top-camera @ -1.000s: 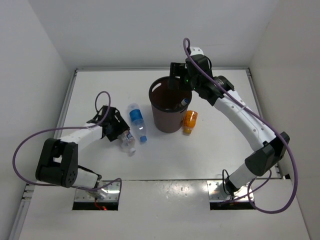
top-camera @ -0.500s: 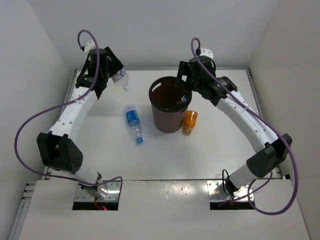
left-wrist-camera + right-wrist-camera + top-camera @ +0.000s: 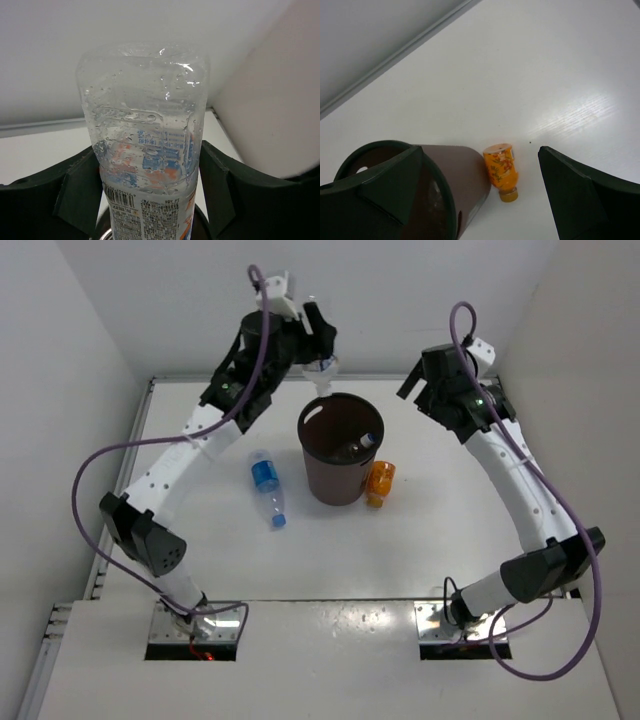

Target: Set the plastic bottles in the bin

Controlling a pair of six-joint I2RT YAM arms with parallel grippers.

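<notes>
Lying on the table (image 3: 330, 550) left of centre is the blue-label bottle (image 3: 268, 488). The orange bottle (image 3: 379, 483) rests just beside the brown bin (image 3: 335, 480), which has a capped bottle (image 3: 365, 443) inside. Above the bin's far rim, the left gripper (image 3: 318, 355) clamps the clear, droplet-speckled red-white labelled bottle (image 3: 145, 125). At upper right, the right gripper (image 3: 415, 390) gapes wide, empty.

In the left wrist view you see the left gripper (image 3: 147, 187) clamped on the clear bottle with the red-white label (image 3: 145, 125). The dark fingers (image 3: 80, 192) press its labelled section, one on each side. The bottle's wide, closed end points up. Droplets cling to the clear plastic. A barcode shows at the label's lower left. White walls (image 3: 270, 85) stand behind.
</notes>
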